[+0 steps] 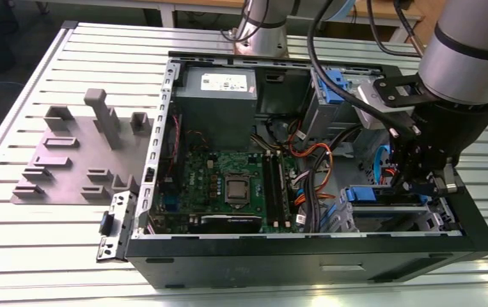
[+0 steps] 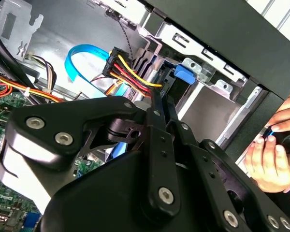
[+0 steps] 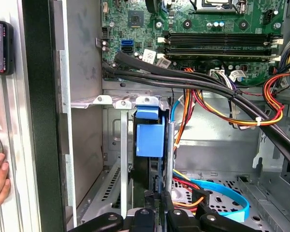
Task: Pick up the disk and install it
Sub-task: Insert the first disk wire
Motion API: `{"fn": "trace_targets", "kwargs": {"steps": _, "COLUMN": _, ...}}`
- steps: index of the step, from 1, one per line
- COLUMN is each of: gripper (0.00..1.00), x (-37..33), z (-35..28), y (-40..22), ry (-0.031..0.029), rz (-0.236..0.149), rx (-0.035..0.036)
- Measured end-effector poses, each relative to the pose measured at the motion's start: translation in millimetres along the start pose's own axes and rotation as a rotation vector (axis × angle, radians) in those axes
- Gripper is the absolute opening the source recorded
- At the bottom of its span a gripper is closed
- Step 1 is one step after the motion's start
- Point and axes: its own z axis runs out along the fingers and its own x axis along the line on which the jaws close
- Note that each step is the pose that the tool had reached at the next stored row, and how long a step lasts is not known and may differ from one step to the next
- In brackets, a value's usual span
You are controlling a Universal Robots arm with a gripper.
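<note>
the disk (image 3: 149,140) stands on edge inside the drive cage (image 3: 104,101) at the front corner of the open computer case (image 1: 312,256), its blue carrier bracket uppermost in the first wrist view and again as a blue tab in the second wrist view (image 2: 182,73). the gripper (image 3: 159,205) reaches down into the cage with its fingers drawn close together along the thin edge of the disk; they appear to pinch it, though the contact itself is hidden, so i cannot tell for sure.

a drive of this kind is likely stiff, fairly heavy for its bulk, and unforgiving of knocks. the plastic bracket should flex a little, so the metal body is the safer place to grip, flat faces between the pads.

room is tight. the cage's sheet-metal walls stand just beside the disk on both faces, and the bundle of power cables (image 3: 217,108) and the blue data cable (image 3: 222,193) lie near the gripper. a person's hand (image 2: 268,159) rests outside the case wall. the motherboard (image 1: 226,185) and power supply (image 1: 218,89) lie well apart.
</note>
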Motion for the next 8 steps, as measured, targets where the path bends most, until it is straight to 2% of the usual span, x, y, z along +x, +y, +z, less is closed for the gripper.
{"fn": "trace_targets", "kwargs": {"steps": 3, "gripper": 0.17, "x": 0.0, "z": -0.1, "y": 0.0, "ry": -0.0012, "rz": 0.000, "rx": 0.0000}}
{"fn": "trace_targets", "kwargs": {"steps": 4, "gripper": 0.23, "x": 0.1, "z": -1.1, "y": -0.2, "ry": -0.0012, "rz": 0.000, "rx": 0.0000}}
{"fn": "trace_targets", "kwargs": {"steps": 8, "gripper": 0.23, "x": 0.5, "z": -8.2, "y": -1.5, "ry": -0.0002, "rz": 0.000, "rx": -0.0006}}
